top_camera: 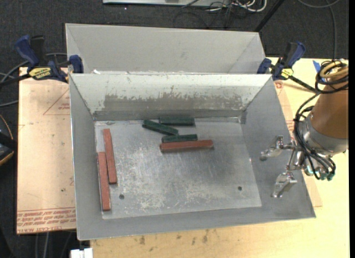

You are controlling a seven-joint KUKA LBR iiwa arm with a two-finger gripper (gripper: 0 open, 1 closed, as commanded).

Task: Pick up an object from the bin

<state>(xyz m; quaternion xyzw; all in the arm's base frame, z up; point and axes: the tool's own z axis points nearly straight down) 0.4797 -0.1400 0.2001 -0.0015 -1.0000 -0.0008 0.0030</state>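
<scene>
A long red-brown flat bar (pixel 187 146) lies on its side near the middle of the grey metal bin (pixel 183 185). Of all the things in the bin, it is the closest to the gripper (pixel 279 169), but the two are well apart. A short dark green bar (pixel 179 138) lies along its back edge and seems to touch it.

A bit further back, near the bin's back wall, lie two more dark green bars. One long green bar (pixel 177 121) lies straight from left to right. One tilted green bar (pixel 160 127) sits just in front of it, and they look like they touch.

Over at the left side of the bin floor are two red-brown bars that point from back to front. The back left bar (pixel 109 156) and the front left bar (pixel 104 181) lie side by side and overlap part of the way.

The gripper hangs at the right, over the bin's sloping right wall. Its two silver fingers (pixel 270 152) are spread wide, so it is let go, with the grey wall showing between them. Behind it is the arm's round orange cover (pixel 331 112).
</scene>
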